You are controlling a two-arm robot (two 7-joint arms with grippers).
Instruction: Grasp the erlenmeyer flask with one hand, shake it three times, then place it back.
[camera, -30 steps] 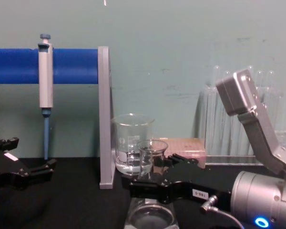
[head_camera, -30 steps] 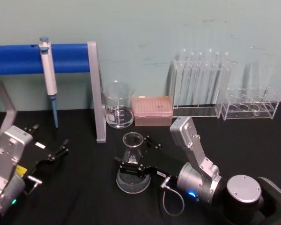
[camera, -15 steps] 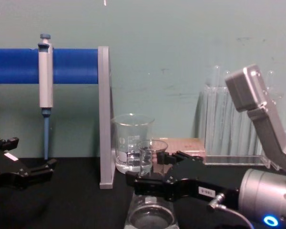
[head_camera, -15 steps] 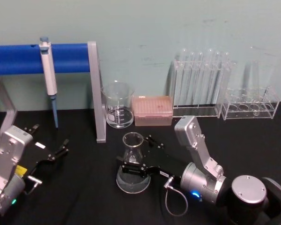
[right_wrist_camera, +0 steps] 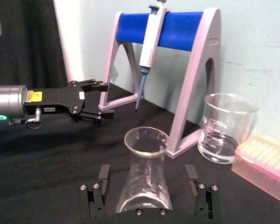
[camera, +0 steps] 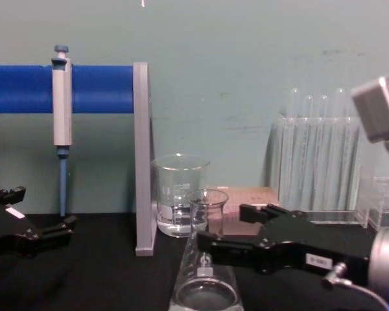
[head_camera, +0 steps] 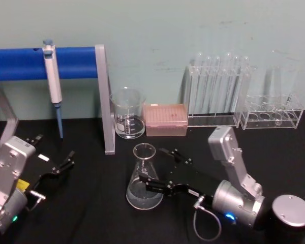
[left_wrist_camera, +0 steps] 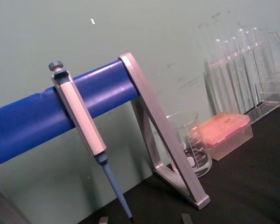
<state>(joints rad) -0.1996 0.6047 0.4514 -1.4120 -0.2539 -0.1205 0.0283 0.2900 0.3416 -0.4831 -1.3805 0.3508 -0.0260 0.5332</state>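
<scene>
- Retreat is looking like the step in hand: the black two-fingered right pincer (head_camera: pixel 155 166) on its silver wrist is lying released, in front and to the right of the straight-sided graduated glass beaker (head_camera: pixel 128 119).
- Its fingers are spreading either side of the clear conical glass erlenmeyer flask (head_camera: pixel 144 175) without gripping it.
- That flask is standing upright on the black surface (head_camera: pixel 91 213), just in front of the beaker.
- Doing this well is meaning drawing straight back along the fingers' line, keeping both fingers off the glass so nothing is tipping toward the beaker.
- Compared with a second ago, the right pincer is sitting farther right of the beaker, reaching less far around the flask, which is staying put.
- The black left pincer (head_camera: pixel 53 150) is idling released, well left of the beaker.
</scene>
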